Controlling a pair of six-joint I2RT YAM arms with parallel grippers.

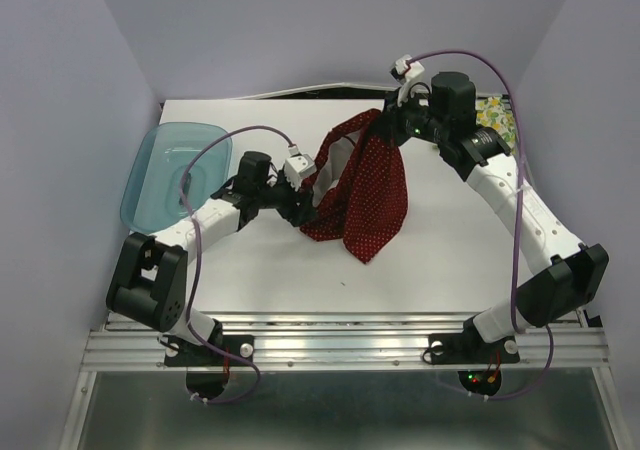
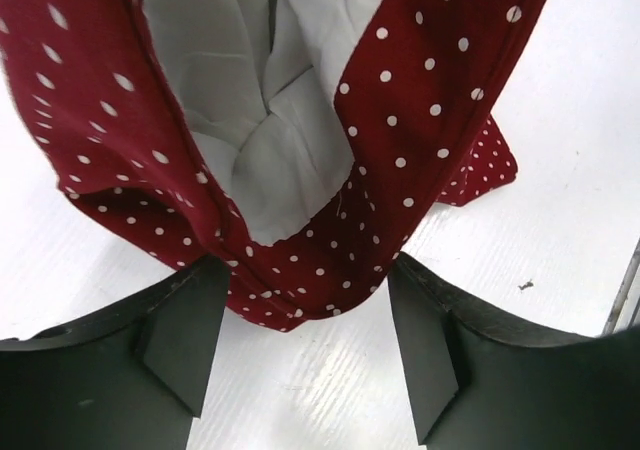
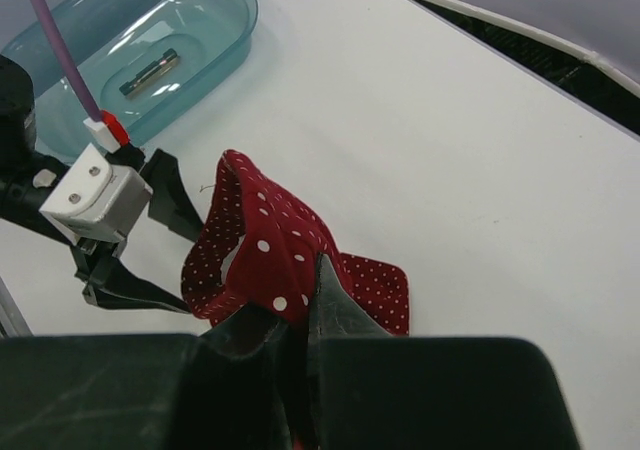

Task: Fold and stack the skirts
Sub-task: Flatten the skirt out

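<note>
White table carries the dark red skirt near its centre, with part of it lifted clear. Your right fingers are pinched tight on its edge toward 1 o'clock. Your left fingers, wide apart, are closing around a bunched fold at 9 o'clock.
</note>
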